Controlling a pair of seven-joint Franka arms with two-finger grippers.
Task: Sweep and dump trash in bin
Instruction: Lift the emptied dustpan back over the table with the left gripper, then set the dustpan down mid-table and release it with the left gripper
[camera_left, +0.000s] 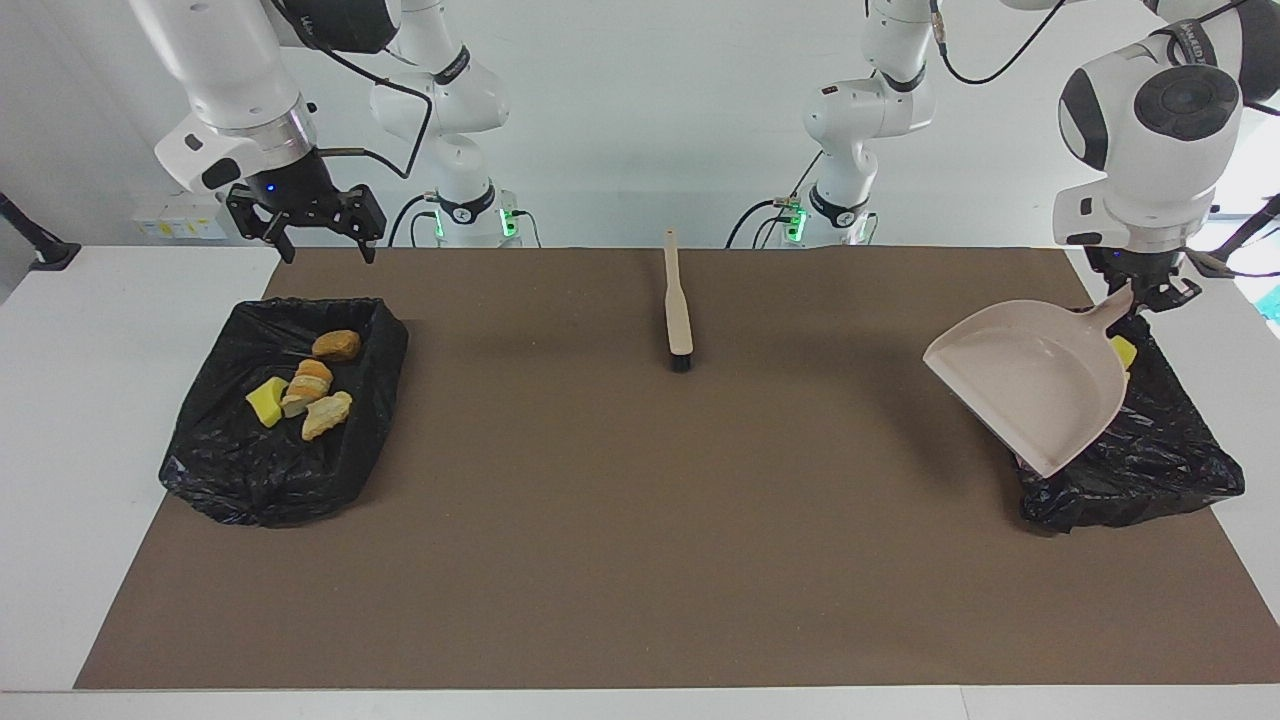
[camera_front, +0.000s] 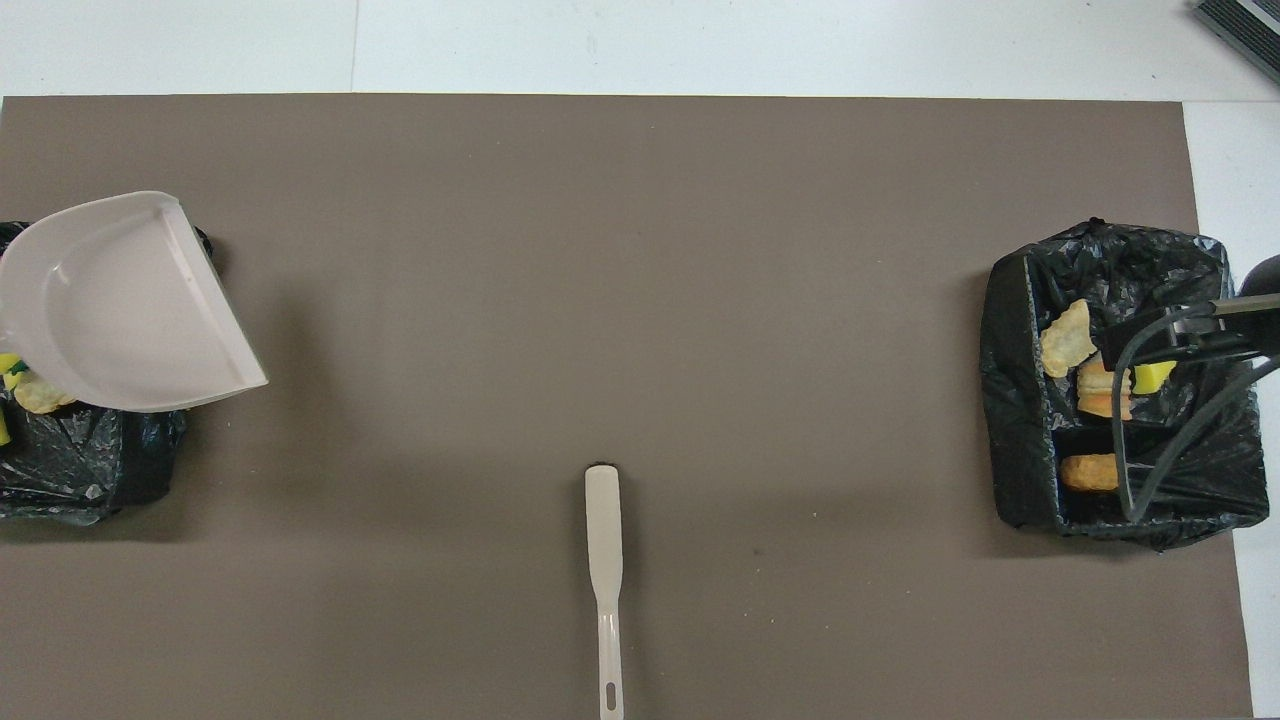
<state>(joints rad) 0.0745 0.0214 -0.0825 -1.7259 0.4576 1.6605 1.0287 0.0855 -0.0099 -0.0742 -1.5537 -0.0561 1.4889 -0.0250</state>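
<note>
We see a brown mat (camera_left: 640, 560) covering most of the white table (camera_left: 60, 420). Beige brush (camera_left: 680, 310) lies flat on the mat, mid-table near the robots' edge, handle toward the robots, black bristles pointing away. Beige dustpan (camera_left: 1030, 385) is up in the air at the left arm's end of the table, tilted, mouth angled down toward mid-table, handle up.

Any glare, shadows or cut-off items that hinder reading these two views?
Facing view: even light, soft shadow under the raised dustpan, which hides most of that bin. Overhead view: that bin is cut by the frame edge; cables cross the other bin.
</note>
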